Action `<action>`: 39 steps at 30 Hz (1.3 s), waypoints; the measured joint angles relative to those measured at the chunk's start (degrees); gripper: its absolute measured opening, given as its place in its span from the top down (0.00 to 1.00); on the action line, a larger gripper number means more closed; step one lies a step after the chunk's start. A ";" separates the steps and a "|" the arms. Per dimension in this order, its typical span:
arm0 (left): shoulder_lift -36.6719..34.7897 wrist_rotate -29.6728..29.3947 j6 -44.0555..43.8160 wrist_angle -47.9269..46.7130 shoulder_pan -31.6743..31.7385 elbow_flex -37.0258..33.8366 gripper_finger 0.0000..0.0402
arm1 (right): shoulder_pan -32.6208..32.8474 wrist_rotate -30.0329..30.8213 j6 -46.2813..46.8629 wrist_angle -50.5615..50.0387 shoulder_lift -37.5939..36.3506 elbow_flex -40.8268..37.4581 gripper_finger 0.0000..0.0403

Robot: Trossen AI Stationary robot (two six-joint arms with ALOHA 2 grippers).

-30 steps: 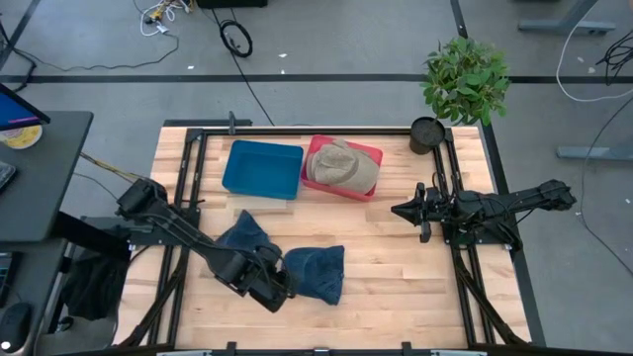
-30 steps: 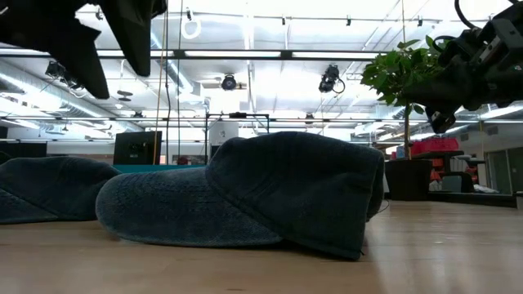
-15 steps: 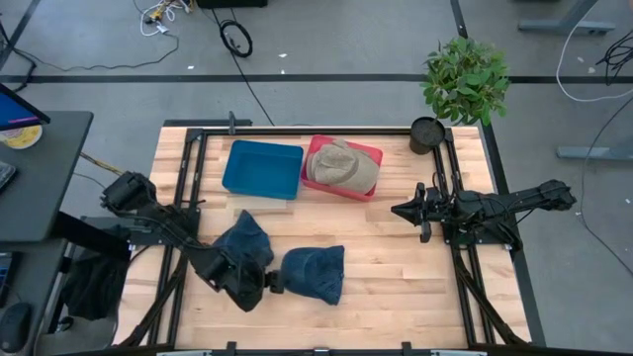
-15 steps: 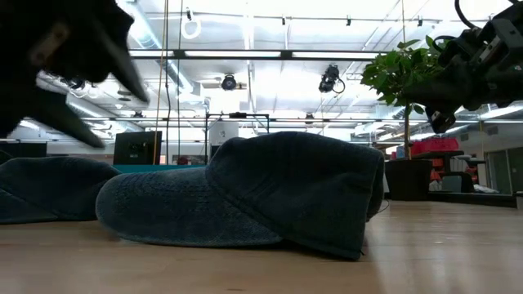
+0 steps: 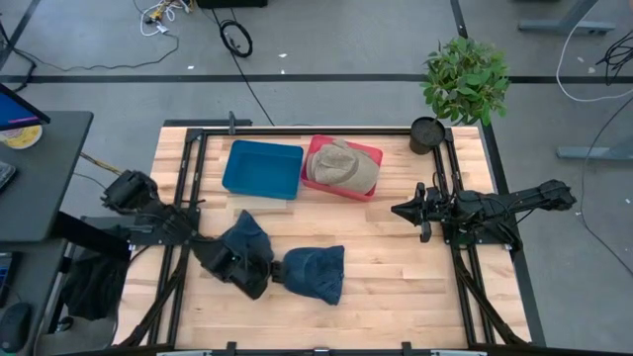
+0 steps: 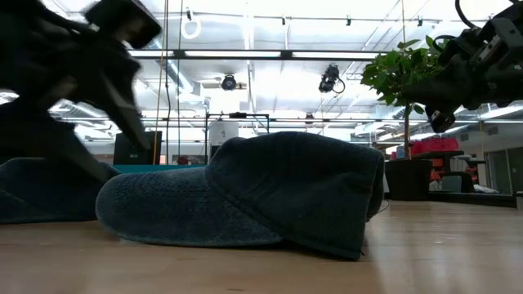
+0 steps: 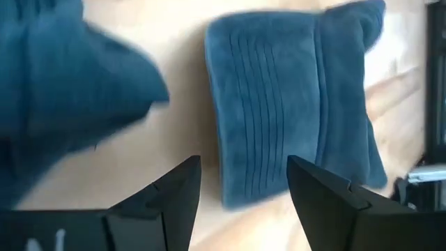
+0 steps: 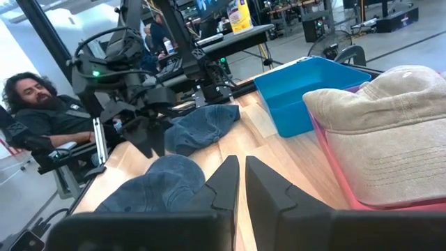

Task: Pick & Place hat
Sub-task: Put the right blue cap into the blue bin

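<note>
Two dark blue hats lie flat on the wooden table. One hat sits near the middle. The other lies to its left and farther back. A beige hat rests in the red bin. My left gripper is open and low over the table between the two blue hats, its fingers pointing at the middle hat's left edge without touching it. My right gripper waits, shut, at the table's right.
A blue bin stands beside the red bin at the far side. A potted plant stands at the far right corner. Bare wood lies near and to the right of the middle hat. A person sits beyond the table's left edge.
My left gripper has turned a little, almost in place, and has come down low, ending between the two blue hats. Both hats have stayed where they were.
</note>
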 joint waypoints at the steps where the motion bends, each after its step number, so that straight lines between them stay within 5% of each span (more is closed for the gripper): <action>1: 0.00 1.05 1.36 -0.01 1.05 0.00 0.46 | -0.02 0.00 0.02 0.02 0.00 0.00 0.92; 9: 0.00 9.55 9.22 1.03 9.63 0.00 0.46 | 0.00 0.00 0.01 0.00 0.02 0.00 0.92; 12: 0.80 12.37 10.81 8.22 11.50 -2.02 0.46 | -0.02 0.00 0.02 0.00 0.00 0.00 0.92; 18: 1.68 12.63 10.07 18.99 11.93 -7.26 0.46 | 0.00 0.02 0.01 0.00 0.00 0.00 0.92; 33: 3.30 22.09 11.79 25.85 12.31 -7.69 0.47 | -0.02 0.02 0.02 0.00 0.01 0.00 0.92; 36: 5.03 23.34 13.78 29.57 12.28 -7.69 0.55 | -0.02 0.01 0.02 0.06 0.02 0.00 0.92; 39: 6.70 23.85 14.86 35.56 12.28 -7.67 0.75 | 0.00 0.00 0.00 0.04 0.00 0.00 0.92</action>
